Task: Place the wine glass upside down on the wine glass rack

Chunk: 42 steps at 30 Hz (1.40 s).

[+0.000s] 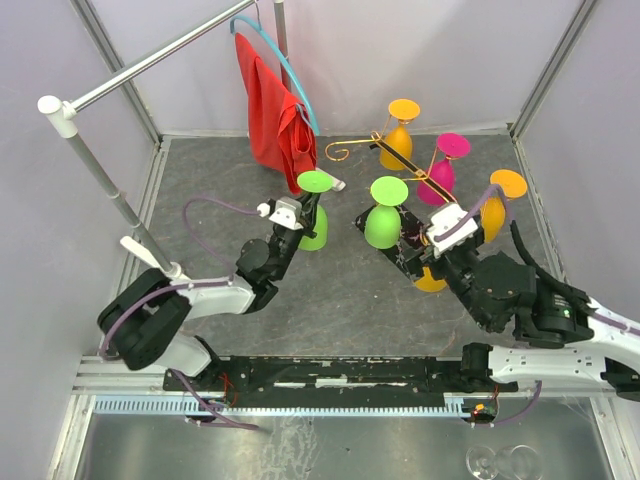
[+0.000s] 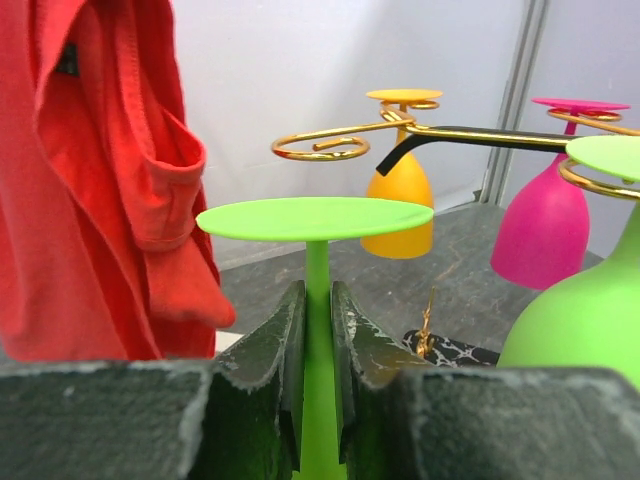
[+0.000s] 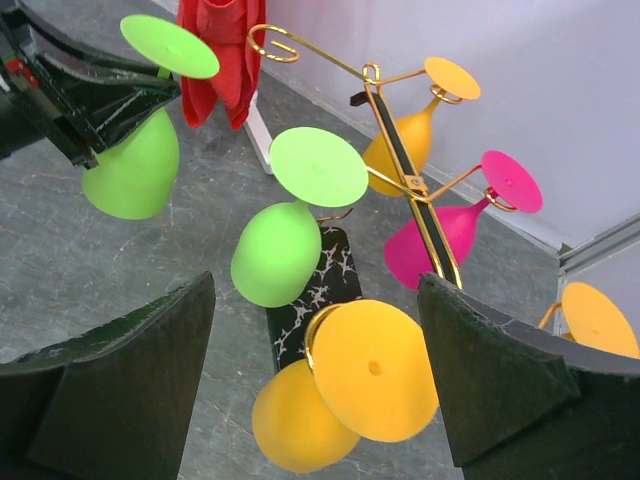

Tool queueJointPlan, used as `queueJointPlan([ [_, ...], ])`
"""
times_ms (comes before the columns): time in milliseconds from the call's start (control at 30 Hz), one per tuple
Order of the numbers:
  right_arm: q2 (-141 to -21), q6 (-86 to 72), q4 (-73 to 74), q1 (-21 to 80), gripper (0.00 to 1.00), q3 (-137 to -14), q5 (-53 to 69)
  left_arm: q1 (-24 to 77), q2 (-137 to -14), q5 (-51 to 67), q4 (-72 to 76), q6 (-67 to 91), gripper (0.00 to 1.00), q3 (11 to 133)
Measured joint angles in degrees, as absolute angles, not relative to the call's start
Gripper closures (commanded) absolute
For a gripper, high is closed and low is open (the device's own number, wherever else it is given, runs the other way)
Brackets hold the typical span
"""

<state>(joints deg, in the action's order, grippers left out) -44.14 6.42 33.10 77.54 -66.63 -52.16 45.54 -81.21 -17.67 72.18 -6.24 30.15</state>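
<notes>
Grey tabletop (image 1: 350, 300), pale walls (image 1: 420, 50), open centre. Left gripper (image 2: 318, 300) clenched on green wine glass (image 1: 316, 232) stem; right gripper (image 1: 430, 245) released beside wine glass rack (image 1: 400, 160).

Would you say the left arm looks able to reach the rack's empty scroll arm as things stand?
Probably yes: the empty scroll arm faces the left gripper, which holds the green glass, with nothing between them; the red cloth hangs close beside.
</notes>
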Motion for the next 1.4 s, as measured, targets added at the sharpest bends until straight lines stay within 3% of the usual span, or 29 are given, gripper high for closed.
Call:
queueJointPlan([
  [133,-42.2,7.1,33.1,77.5,0.0,-66.5,-53.2,45.5,-87.0,-15.4,80.2,-7.2,0.97,30.6],
  [400,-40.9,9.7,32.6,77.5,0.0,-65.8,-56.0,45.5,-93.3,-12.0,87.3,-8.9,0.97,36.2],
  [1400,-39.1,17.4,30.4,77.5,0.0,-63.7,-59.2,44.6,-114.2,-10.7,87.8,-9.7,0.97,57.1],
])
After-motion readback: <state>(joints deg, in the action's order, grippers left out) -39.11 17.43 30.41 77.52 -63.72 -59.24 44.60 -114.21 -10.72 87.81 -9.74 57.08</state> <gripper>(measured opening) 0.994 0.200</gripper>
